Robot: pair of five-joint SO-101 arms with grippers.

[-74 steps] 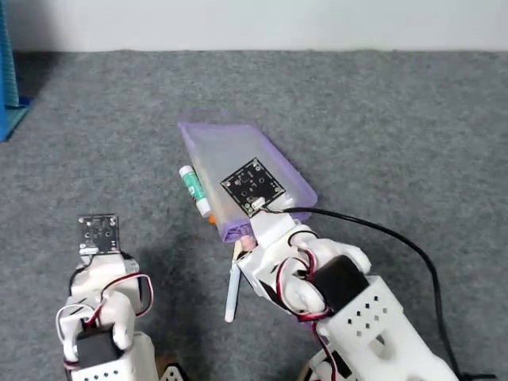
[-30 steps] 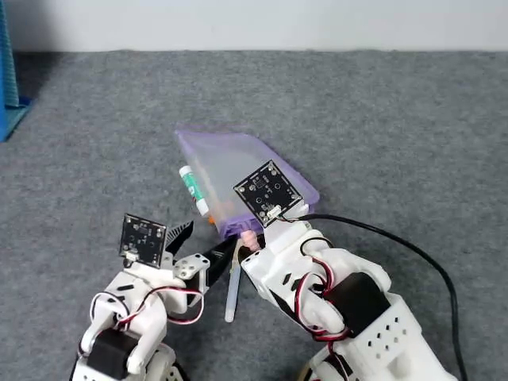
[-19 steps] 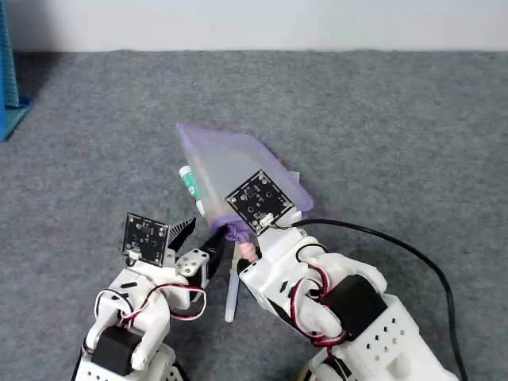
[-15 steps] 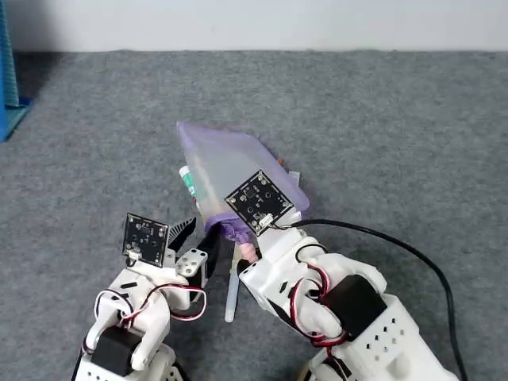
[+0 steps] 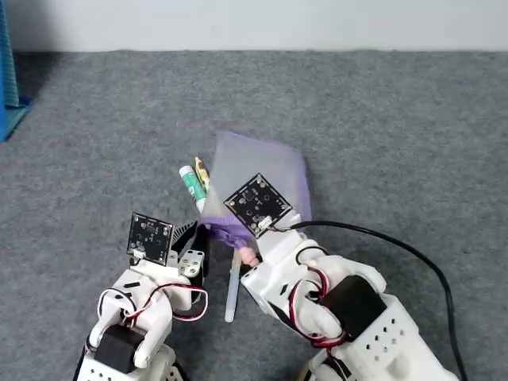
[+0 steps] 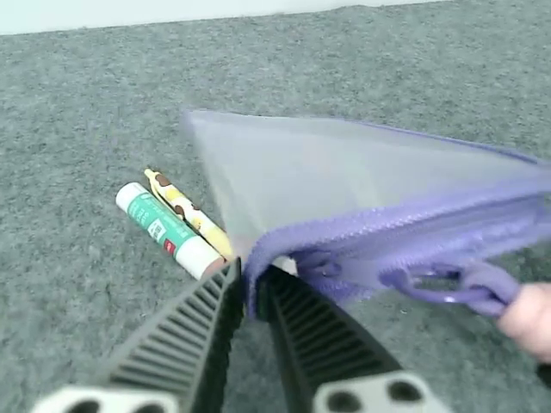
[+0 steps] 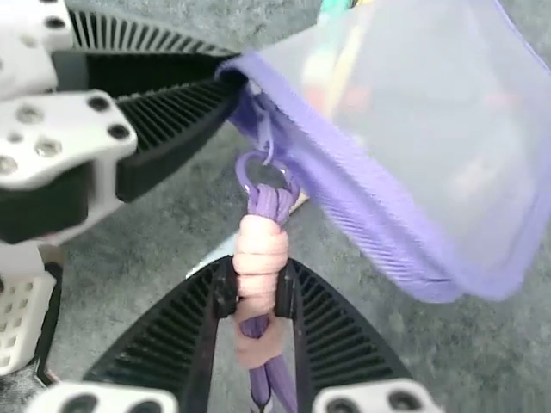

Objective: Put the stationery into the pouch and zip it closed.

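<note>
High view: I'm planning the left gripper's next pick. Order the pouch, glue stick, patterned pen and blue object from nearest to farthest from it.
1. Pouch: corner pinched in the left gripper.
2. Glue stick: just beyond, beside the pouch.
3. Patterned pen: alongside it, slightly farther.
4. Blue object: far left edge.

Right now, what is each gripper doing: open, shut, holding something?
Left gripper: shut on the pouch at its corner edge, by the zipper end.
Right gripper: shut on the zipper pull, around its pink bead.
</note>
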